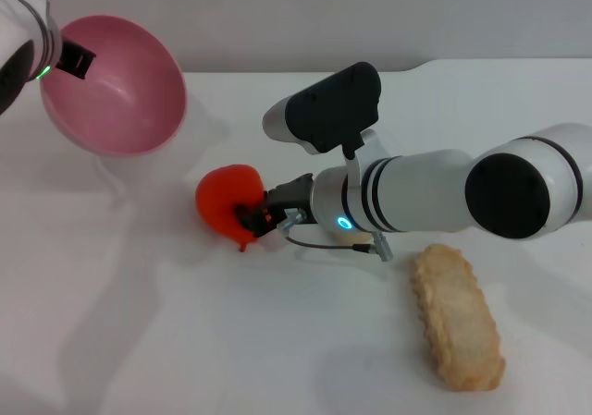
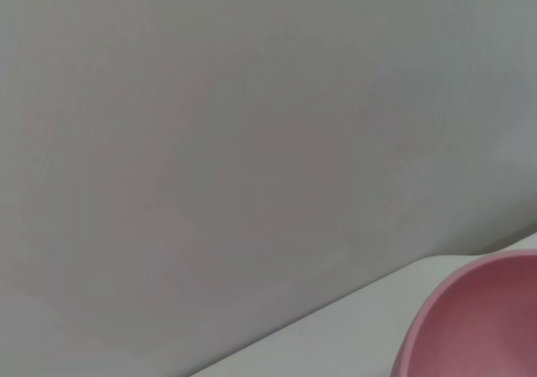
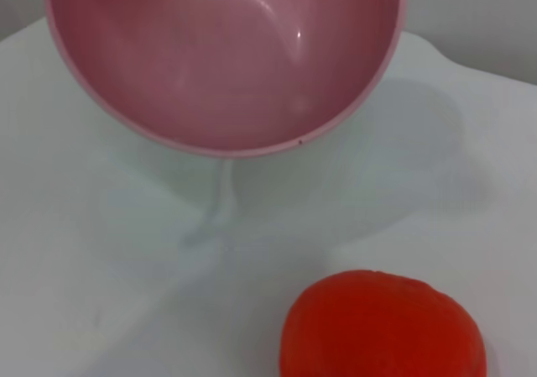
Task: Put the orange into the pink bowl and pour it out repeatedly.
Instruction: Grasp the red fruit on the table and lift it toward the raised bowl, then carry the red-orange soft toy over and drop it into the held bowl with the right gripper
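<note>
Orange sits on the white tabletop, clenched by the right gripper. Left gripper grasps the tilted, raised pink bowl by its rim.

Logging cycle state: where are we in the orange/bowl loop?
Bowl emptied: the pink bowl is held tilted above the table by the left gripper, nothing inside. In hand: the right gripper is at the orange on the table. Left: lift it and drop it into the bowl.

White table, pale wall — evenly lit

The table fills the lower frame; a plain grey-white wall spans the top — soft shadows fall left.
</note>
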Controlling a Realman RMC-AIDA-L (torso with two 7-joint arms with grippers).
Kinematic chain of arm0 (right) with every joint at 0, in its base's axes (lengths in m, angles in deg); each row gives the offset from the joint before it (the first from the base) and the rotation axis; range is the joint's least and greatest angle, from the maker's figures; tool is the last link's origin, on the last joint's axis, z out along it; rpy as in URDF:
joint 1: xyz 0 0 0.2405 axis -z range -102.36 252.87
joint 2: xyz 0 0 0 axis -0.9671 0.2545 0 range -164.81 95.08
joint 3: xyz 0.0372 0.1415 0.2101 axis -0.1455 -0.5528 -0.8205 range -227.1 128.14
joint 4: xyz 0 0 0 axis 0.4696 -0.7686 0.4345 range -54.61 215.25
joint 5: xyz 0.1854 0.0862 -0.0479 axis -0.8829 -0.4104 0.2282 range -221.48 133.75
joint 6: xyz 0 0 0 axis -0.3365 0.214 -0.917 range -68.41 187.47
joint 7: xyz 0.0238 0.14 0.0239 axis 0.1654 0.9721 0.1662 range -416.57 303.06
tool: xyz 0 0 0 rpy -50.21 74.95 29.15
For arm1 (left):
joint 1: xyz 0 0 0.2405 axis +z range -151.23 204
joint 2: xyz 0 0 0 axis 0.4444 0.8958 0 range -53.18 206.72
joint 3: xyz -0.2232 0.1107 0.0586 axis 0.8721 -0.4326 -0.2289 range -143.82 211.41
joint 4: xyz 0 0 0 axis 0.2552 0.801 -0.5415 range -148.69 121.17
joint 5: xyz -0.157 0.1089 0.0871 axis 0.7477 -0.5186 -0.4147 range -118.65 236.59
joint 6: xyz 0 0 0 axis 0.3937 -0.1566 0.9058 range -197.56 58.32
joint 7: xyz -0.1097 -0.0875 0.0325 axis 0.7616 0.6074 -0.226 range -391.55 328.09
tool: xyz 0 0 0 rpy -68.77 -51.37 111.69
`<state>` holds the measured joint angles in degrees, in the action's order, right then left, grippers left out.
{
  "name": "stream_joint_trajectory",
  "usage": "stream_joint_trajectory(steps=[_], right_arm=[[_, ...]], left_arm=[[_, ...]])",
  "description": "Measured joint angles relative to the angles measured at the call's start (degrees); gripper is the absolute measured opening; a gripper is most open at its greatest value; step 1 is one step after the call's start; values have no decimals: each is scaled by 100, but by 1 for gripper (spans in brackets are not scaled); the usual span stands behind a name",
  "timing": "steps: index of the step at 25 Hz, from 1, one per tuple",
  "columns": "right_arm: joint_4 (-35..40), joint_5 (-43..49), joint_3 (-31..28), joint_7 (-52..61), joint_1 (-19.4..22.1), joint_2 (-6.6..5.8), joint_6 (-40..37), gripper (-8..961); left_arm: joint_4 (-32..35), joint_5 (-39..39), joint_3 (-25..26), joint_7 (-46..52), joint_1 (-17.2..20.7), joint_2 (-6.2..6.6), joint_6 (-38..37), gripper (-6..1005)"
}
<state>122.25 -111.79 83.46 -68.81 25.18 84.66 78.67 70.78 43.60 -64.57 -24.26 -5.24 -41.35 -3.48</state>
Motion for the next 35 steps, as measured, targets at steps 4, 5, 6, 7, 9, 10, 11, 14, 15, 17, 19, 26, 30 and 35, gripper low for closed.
stream_joint_trajectory(steps=[4, 5, 6, 7, 9, 10, 11, 14, 15, 17, 19, 26, 30, 35], right_arm=[[36, -3, -17, -119, 41, 0, -25, 338], [53, -3, -20, -132, 53, -1, -26, 323], [91, -3, -23, -141, 74, -2, -27, 308], [128, -1, -28, -146, 91, -7, -29, 292], [225, 15, -29, -149, 131, -23, -30, 262], [310, 59, -41, -151, 175, -32, -31, 247], [413, 148, -65, -150, 241, -37, -31, 232], [916, 752, -384, -121, 620, -44, 37, 186], [1073, 979, -520, -107, 748, -44, 84, 171], [1446, 1368, -775, -98, 1016, -44, 248, 155], [1859, 1684, -1001, -89, 1290, -49, 433, 138], [3848, 3693, -1401, 796, 2356, -37, 1321, 86], [4864, 4330, -1428, 943, 2819, -23, 1752, 74], [5600, 4711, -1533, 953, 2995, 0, 2174, 58]], left_arm=[[-8, 0, 2, 1, -10, 0, -1, 41], [-8, -1, 4, 8, -14, 0, -9, 41], [-8, 0, 3, 16, -15, 0, -12, 41], [-8, -1, 3, 18, -15, -1, -13, 41], [-23, 0, 3, 25, -11, -1, -18, 41], [-38, 0, 3, 29, -10, -1, -20, 41], [-56, 0, 3, 34, -8, -1, -20, 41], [-80, -1, 3, 53, 3, -5, -31, 41], [-83, 0, 3, 56, 11, -7, -35, 41], [-84, 16, 3, 57, 34, -10, -40, 41], [-85, 23, 3, 58, 43, -9, -39, 41], [-63, 299, 52, 59, 130, -4, -55, 41], [-32, 509, 18, 34, 202, -9, -88, 41], [-14, 892, -146, 8, 252, -11, -91, 41]])
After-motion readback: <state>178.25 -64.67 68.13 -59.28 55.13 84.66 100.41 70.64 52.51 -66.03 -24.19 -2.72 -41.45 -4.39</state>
